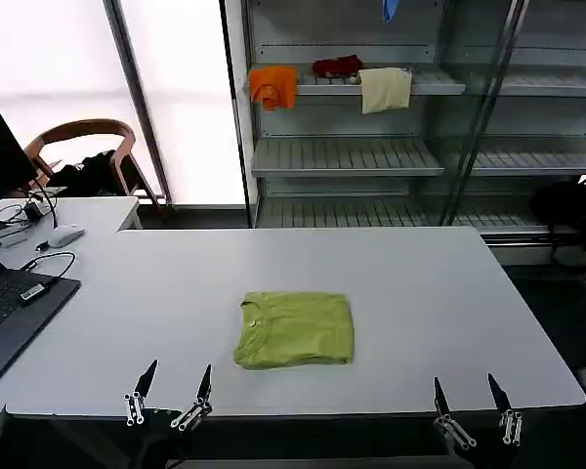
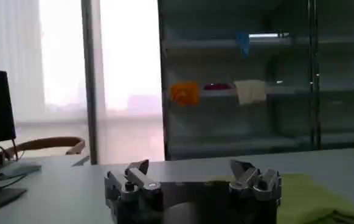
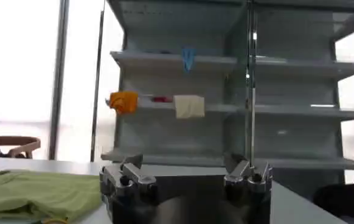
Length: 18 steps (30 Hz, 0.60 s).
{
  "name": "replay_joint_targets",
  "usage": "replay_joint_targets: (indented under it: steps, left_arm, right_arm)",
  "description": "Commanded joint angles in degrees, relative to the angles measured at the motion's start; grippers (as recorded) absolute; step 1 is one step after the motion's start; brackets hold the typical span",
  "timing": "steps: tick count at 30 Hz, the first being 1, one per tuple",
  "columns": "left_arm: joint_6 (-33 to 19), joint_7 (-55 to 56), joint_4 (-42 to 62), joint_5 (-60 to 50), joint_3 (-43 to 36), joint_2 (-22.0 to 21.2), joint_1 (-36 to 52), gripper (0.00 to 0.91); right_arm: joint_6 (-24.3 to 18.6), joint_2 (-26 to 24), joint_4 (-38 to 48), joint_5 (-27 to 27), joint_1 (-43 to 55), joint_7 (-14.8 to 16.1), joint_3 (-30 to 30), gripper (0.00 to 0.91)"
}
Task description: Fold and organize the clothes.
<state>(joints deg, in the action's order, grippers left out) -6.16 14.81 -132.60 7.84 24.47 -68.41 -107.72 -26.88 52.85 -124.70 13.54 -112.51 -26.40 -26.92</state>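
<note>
The lime-green short-sleeved T-shirt of soft thin fabric (image 1: 295, 329) lies folded into a compact rectangle on the white rectangular table (image 1: 439, 293), its ribbed crew neck turned toward the robot's left side. It rests ahead of both tools and between them, well apart from each.

The left gripper (image 1: 175, 380) hangs at the near table edge, its two dark pointed fingers spread wide with nothing between them; the folded shirt sits forward of it and off to its right. In the left wrist view the same gripper (image 2: 189, 171) is seen with its jaws parted and empty, and the green cloth (image 2: 311, 195) lies just past its right finger.

The right gripper (image 1: 472, 392) is also at the near edge, fingers apart and holding nothing; the shirt is forward and to its left. In the right wrist view this gripper (image 3: 185, 164) stands open, with the shirt (image 3: 40, 193) beyond its left finger on the tabletop.
</note>
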Motion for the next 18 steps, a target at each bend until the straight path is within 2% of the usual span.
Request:
replay_joint_targets:
  steps: [1,18]
  left_arm:
    - [-0.21,-1.67,1.79,6.68,4.29,0.50,1.08,0.907]
    - [-0.88,-2.18,2.60,7.44,5.39,0.85,1.51,0.907]
  right_arm:
    - [-0.55,0.10,0.28,0.26,0.01,0.19,0.13,0.907]
    - [0.45,-0.02,0.55,0.98,1.00,1.20,0.07,0.907]
